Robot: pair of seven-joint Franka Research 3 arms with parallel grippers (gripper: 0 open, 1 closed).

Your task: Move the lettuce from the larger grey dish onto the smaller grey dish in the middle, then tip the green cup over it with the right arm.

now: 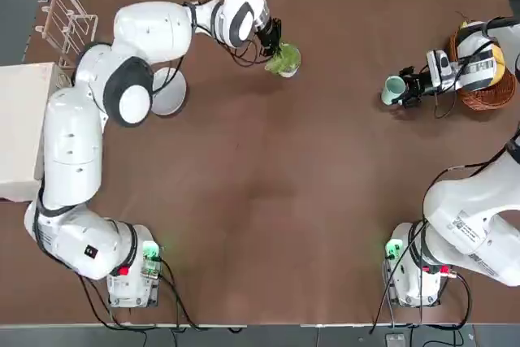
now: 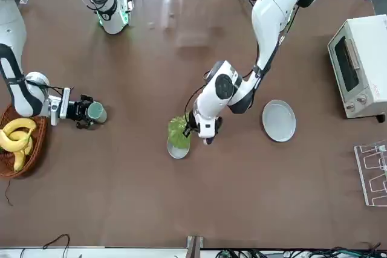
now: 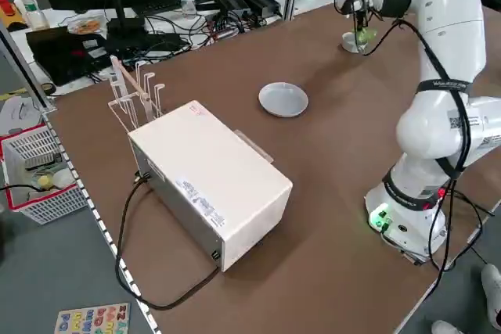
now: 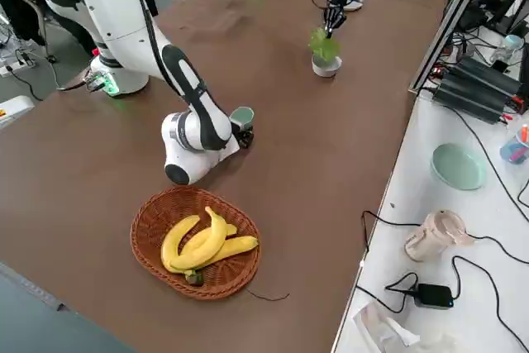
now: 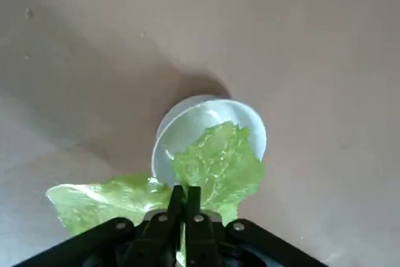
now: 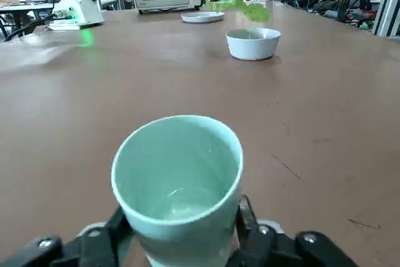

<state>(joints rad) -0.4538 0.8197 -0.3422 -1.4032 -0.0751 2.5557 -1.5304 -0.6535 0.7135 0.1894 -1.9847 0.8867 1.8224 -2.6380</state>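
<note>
My left gripper (image 1: 272, 42) is shut on the lettuce (image 1: 283, 60), a crinkly light-green bunch hanging just above the smaller grey dish (image 2: 178, 151) at mid-table. In the left wrist view the leaves (image 5: 219, 164) droop over the bowl's rim (image 5: 187, 129). The larger grey dish (image 1: 169, 91) sits bare to the left of it. At the far right, my right gripper (image 1: 406, 88) is shut on the green cup (image 1: 394, 88), which stands upright; the right wrist view shows the cup (image 6: 178, 173) between both fingers.
A wicker basket (image 1: 487, 91) with bananas lies right behind the right gripper. A white toaster oven (image 1: 20, 132) and a clear rack (image 1: 69, 18) stand at the left edge. Brown tabletop spreads between the bowl and the cup.
</note>
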